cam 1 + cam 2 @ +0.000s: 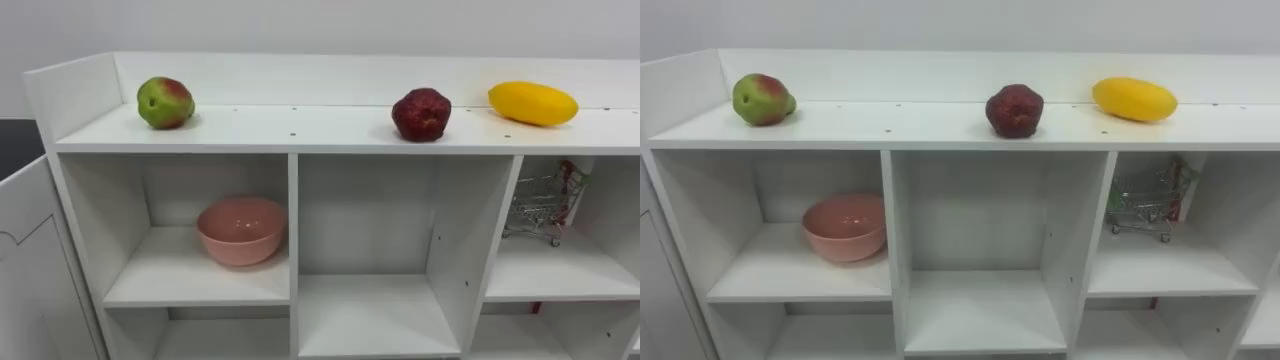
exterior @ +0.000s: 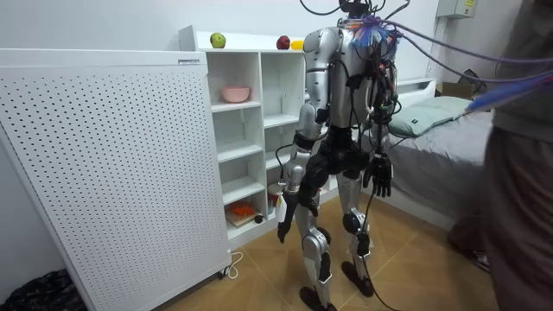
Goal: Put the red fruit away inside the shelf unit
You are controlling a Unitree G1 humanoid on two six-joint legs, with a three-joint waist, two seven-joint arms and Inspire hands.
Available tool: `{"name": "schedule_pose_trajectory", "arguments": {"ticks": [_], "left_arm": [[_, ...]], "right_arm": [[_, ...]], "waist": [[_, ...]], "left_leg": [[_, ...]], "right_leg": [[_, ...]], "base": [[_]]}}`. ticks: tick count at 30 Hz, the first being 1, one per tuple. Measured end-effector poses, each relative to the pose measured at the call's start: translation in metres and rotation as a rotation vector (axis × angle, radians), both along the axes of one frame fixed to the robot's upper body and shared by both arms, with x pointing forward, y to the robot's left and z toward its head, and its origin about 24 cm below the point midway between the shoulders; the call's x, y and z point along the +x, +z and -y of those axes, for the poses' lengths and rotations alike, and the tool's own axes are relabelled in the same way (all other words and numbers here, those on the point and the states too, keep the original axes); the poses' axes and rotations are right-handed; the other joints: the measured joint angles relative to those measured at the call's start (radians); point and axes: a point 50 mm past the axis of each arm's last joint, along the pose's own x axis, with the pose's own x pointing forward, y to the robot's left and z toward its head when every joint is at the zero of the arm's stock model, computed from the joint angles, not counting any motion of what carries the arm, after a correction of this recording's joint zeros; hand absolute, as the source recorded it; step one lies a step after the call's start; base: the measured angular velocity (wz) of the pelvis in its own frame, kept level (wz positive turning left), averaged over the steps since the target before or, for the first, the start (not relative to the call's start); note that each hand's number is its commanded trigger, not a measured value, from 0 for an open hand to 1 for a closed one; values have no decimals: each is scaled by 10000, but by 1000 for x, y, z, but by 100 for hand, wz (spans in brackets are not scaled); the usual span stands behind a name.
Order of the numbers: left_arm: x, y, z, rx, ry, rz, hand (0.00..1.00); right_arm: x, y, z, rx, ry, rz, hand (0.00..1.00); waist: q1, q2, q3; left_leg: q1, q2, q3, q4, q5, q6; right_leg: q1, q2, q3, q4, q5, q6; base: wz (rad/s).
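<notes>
green-red apple (image 1: 165, 102), dark red fruit (image 1: 421, 114) and yellow mango (image 1: 533, 103) sit loose on the closet's top board (image 1: 300, 130), my right hand (image 2: 378, 177) hangs slack-fingered and empty, the left hand (image 2: 283, 226) i can't read, and i reckon a clumsy reach could roll one off

Green-red fruit (image 1: 165, 102); dark red fruit (image 1: 421, 114); yellow fruit (image 1: 533, 103); apart atop closet (image 1: 300, 128)

Your 2 eye views share the closet (image 1: 293, 200), close up. Your room view stands farther back, behind the robot.
</notes>
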Motion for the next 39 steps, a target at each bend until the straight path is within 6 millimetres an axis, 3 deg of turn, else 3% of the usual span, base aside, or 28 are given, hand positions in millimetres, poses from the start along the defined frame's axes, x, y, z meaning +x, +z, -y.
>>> {"name": "schedule_pose_trajectory", "arguments": {"ticks": [10, 20, 24, 26, 27, 29, 30, 33, 39], "left_arm": [[1, 0, 0, -31, -3, 50, 0], [4, 0, 1, 235, -82, 415, 0], [10, 0, 1, 273, -139, 786, 0], [10, 1, -2, 433, 4, 1023, 0], [10, 1, -2, 498, 0, 1093, 0], [12, 2, -6, 717, 20, 1377, 0], [12, 2, -6, 746, 48, 1438, 0], [12, 4, -9, 919, 128, 1701, 0], [11, 8, -14, 1055, -61, 2127, 0]], "right_arm": [[2, 0, 0, 57, -66, 67, 0], [6, 0, 2, -1173, -1984, 693, 0], [21, 2, 10, -2019, -2600, 1381, 0], [64, 11, 25, -2923, -3642, 3729, 0], [76, 15, 28, -3079, -3793, 4430, 0], [125, 35, 37, -3449, -4349, 6903, 0], [137, 42, 38, -3505, -4460, 7533, 0], [193, 96, 43, -3954, -4318, 11216, 0], [218, 145, 46, -5218, -4050, 13803, 0]], "waist": [[10, 6, -5], [-14, 76, 5], [-38, 73, 9], [-200, 91, 25], [-247, 116, 42], [-355, 45, 8], [-393, 45, 10], [-372, -31, -10], [-336, -169, -73]], "left_leg": [[13, 0, 0, 2, 0, 0], [63, 3, -22, 1, 1, 2], [5, -5, 2, 6, 6, 9], [-17, -7, 51, -5, 14, 16], [-14, -7, 54, -10, 17, 15], [-23, -5, 58, -3, 17, 14], [-50, -6, 82, 11, 17, 14], [-107, -22, 80, 28, 30, 9], [-105, -28, 30, -45, 31, 9]], "right_leg": [[6, 2, 12, 8, 0, 0], [107, 0, 31, 3, 0, 0], [75, -11, 44, 47, 0, 0], [-59, -14, 72, 62, 3, 0], [-64, -13, 83, 60, 4, -1], [-73, -7, 59, 50, 4, -1], [-97, -7, 57, 46, 4, -1], [-219, -3, 150, -2, 7, -2], [-238, -2, 155, -16, 7, -2]], "base": [[0], [0], [-3], [-10], [-5], [0], [0], [0], [1]]}}
